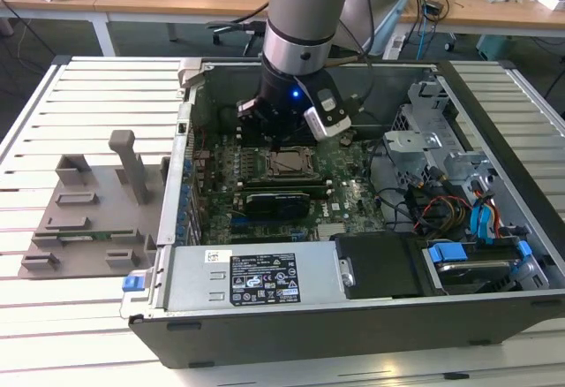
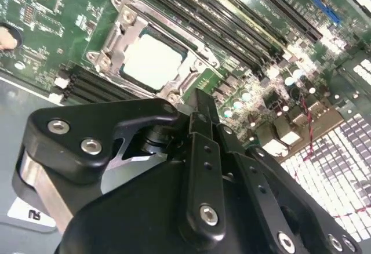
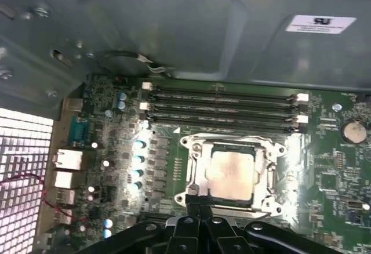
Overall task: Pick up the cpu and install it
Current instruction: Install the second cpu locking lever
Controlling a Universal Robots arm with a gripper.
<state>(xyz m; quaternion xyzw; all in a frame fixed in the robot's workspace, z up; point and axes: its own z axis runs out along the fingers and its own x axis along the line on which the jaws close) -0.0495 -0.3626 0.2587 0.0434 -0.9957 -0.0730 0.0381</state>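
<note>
The cpu (image 3: 232,171) sits flat inside the socket frame (image 3: 194,173) on the green board (image 3: 330,167). The end effector (image 3: 200,207) hangs just beside the frame's edge, fingers together, holding nothing, memory slots (image 3: 223,108) nearby.

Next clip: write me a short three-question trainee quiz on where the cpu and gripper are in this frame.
1. True or false: the cpu lies inside the socket frame on the motherboard.
2. In the first wrist view, the gripper tip is nearest to: A) the memory slots, B) the socket frame's edge, C) the coin battery.
3. Fill in: in the exterior view, the arm reaches down into the open computer ____.

Key: 1 true; 2 B; 3 case.
</note>
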